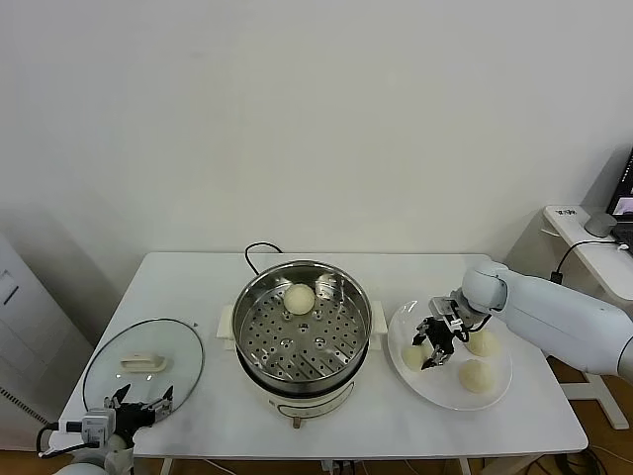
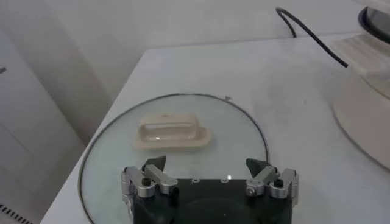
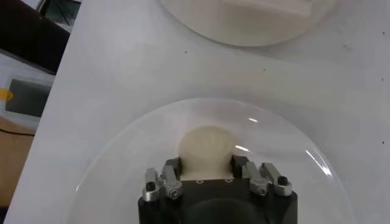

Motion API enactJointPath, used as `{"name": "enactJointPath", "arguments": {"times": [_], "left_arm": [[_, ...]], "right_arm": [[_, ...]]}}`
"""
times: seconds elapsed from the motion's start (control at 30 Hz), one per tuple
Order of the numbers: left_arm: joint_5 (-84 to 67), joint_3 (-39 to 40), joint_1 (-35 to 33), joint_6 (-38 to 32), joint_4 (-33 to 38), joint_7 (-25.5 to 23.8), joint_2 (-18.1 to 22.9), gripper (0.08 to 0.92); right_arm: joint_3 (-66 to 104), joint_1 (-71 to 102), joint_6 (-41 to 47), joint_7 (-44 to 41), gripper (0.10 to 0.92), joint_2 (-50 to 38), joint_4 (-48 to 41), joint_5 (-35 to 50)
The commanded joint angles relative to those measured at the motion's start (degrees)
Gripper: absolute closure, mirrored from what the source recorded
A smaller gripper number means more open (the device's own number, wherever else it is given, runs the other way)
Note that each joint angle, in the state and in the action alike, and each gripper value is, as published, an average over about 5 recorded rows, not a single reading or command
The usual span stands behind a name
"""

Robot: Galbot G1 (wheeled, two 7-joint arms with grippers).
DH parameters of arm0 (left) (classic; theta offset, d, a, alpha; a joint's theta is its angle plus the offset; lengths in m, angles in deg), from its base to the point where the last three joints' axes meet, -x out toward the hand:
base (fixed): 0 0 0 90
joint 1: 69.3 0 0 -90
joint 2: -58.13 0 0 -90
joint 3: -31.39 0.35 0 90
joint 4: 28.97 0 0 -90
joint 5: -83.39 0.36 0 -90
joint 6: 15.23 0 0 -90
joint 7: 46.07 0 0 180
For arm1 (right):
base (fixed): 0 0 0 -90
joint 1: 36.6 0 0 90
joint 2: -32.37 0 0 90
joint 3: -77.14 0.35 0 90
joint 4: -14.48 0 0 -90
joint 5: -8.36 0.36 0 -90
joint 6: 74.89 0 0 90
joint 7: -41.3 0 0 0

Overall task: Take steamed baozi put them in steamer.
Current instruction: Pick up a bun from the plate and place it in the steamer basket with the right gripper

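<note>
White table (image 1: 396,416) holds the steamer (image 1: 302,332), one baozi (image 1: 299,297) inside. Beside the steamer, on the plate (image 1: 495,396), the right gripper (image 3: 207,167) has fingers apart around a soft bun (image 3: 206,148); squeeze its sides gently. Left gripper (image 2: 206,176) waits apart over the glass lid (image 2: 122,152).

i've got 1 baozi (image 1: 299,296) sitting in the steamer (image 1: 302,341), on the perforated tray by the far wall. 3 more baozi on my right: nearest the steamer (image 1: 414,357), far one (image 1: 484,343), near one (image 1: 476,375). all smooth, round, cream-white.
</note>
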Motion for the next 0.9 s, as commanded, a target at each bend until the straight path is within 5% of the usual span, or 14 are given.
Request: {"name": "enactJointPath", "arguments": {"times": [0.03,0.47,0.9], "left_arm": [[0.25,0.01,-0.01,0.22,0.01,0.14,0.32,0.177],[0.57,0.07,-0.08,0.4,0.33,0.33,0.35,0.177],[0.55,0.47,0.06,0.31,0.67,0.36,-0.01,0.177]], "right_arm": [[-0.14,-0.6,0.43,-0.88,0.558,-0.38,0.59,-0.25],[-24.56,-37.67,9.66,-7.29,0.558,-4.93,11.73,20.9],[-29.72,-53.68,21.24,-5.44,0.558,6.84,15.51,40.25]]}}
